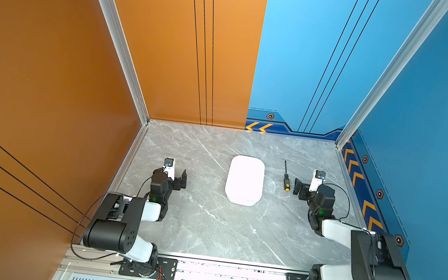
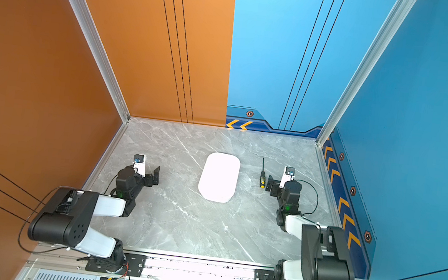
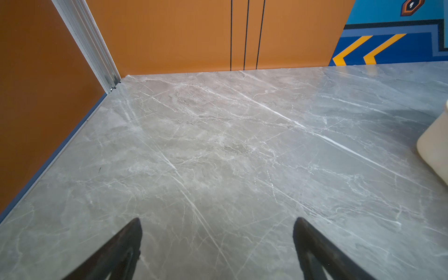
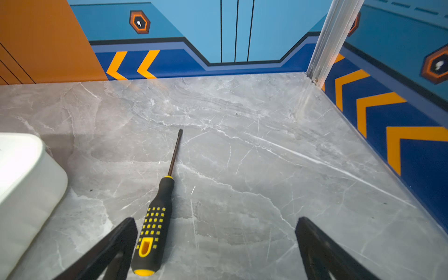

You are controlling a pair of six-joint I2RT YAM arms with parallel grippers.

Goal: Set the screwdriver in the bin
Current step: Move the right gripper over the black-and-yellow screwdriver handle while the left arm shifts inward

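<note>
**Task status.** No step of the transfer is complete. The small slim screwdriver with thin black shaft, yellow-dotted black handle and yellow end cap (image 1: pixel 286 179) lies flat on the grey marble-patterned tabletop (image 1: pixel 206 225). It is near the shallow white plastic rectangular bin (image 1: pixel 242 202) but apart from it, on the right arm's side, with the shaft pointing toward the back wall. Grasping, lifting, carrying over the rim and releasing all remain, by my judgement.

**Claw state.** The right gripper (image 4: pixel 215 220) is released, with its jaws spread wide and nothing held. The left gripper (image 3: pixel 217 219) is likewise spread and empty, well apart from the bin on its far side.

**View differences.**
- **Right wrist view:** the handle lies inside the jaw gap but off-centre, just beside one finger (image 4: pixel 121 242).
- **Both top views:** the overall layout shows, but not that offset.
- **Left wrist view:** only bare tabletop and a corner of the bin appear, and no screwdriver.
</note>
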